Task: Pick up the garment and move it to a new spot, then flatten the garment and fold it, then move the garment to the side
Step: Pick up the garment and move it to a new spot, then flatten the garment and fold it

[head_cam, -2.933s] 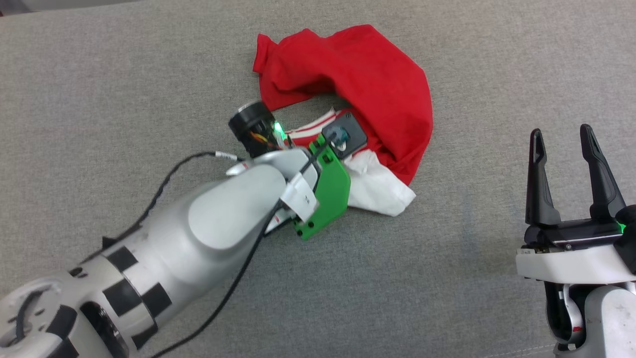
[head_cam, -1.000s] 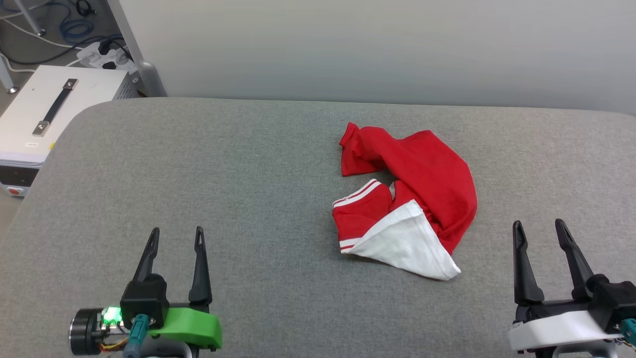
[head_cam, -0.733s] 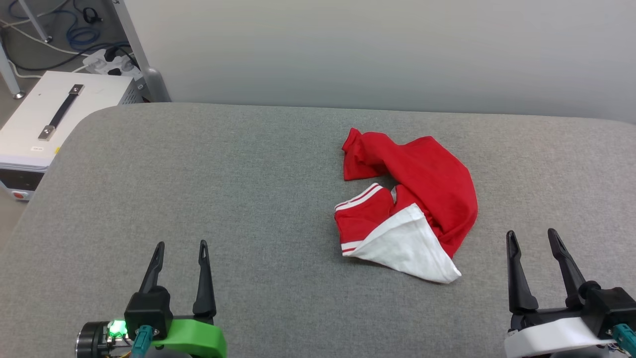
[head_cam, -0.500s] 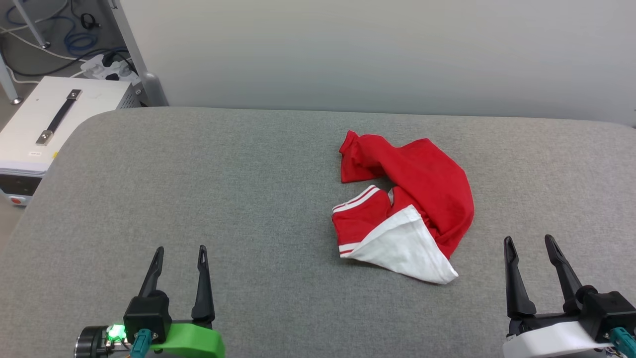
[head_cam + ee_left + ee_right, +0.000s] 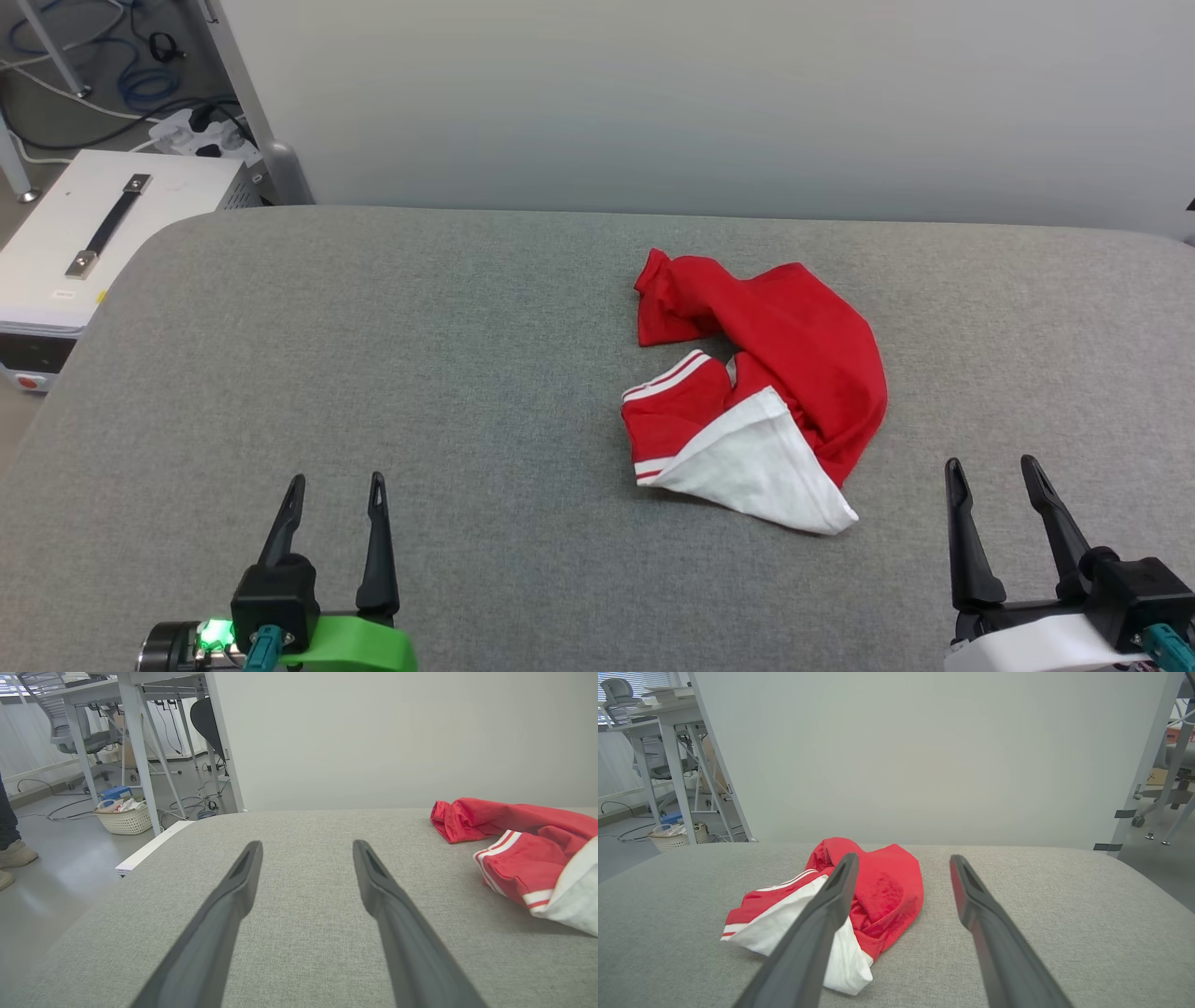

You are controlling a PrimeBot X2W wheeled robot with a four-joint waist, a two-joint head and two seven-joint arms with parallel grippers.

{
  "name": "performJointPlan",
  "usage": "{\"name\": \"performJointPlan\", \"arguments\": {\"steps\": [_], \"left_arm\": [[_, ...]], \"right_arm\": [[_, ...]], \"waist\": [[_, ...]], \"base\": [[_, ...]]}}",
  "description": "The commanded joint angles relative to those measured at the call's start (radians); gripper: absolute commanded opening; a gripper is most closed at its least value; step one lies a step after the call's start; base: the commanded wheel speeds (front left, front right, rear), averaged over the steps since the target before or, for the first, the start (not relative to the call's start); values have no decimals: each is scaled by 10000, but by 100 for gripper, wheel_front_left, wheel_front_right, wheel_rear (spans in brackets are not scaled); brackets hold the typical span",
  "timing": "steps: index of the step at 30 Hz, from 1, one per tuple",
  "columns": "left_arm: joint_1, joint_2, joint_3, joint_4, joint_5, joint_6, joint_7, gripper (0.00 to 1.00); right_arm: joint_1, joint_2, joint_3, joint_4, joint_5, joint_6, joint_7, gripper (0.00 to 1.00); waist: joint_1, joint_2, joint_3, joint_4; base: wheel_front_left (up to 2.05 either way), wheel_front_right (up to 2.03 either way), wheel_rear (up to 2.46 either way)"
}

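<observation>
Crumpled red-and-white jersey T-shirt (image 5: 775, 373) on grey fabric surface (image 5: 373, 327) lies far-left of the open right hand (image 5: 989, 461), farther from the open left hand (image 5: 336, 477)

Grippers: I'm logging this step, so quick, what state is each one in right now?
Left gripper: open, holding nothing.
Right gripper: open, holding nothing, away from the garment.

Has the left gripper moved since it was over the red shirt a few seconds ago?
Yes. The left gripper has pulled back leftward, off the crumpled red-and-white jersey shirt, now over the grey padded table.
</observation>
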Motion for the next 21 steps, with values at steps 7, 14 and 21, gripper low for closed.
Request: {"name": "performJointPlan", "arguments": {"steps": [7,14,21], "left_arm": [[155,-85,147,33,197,-144,-59,100],[141,-122,193,50,263,-201,-59,100],[34,-183,219,19,288,-189,-59,100]], "right_arm": [[78,14,-1,43,127,-7,-48,100],[65,15,-32,35,136,-7,-48,100],[-867,-62,-102,-460,-340,-7,-48,100]], "waist": [[0,0,41,-27],[0,0,84,-20],[0,0,322,52]], "base": [[0,0,0],[0,0,0],[0,0,0]]}}
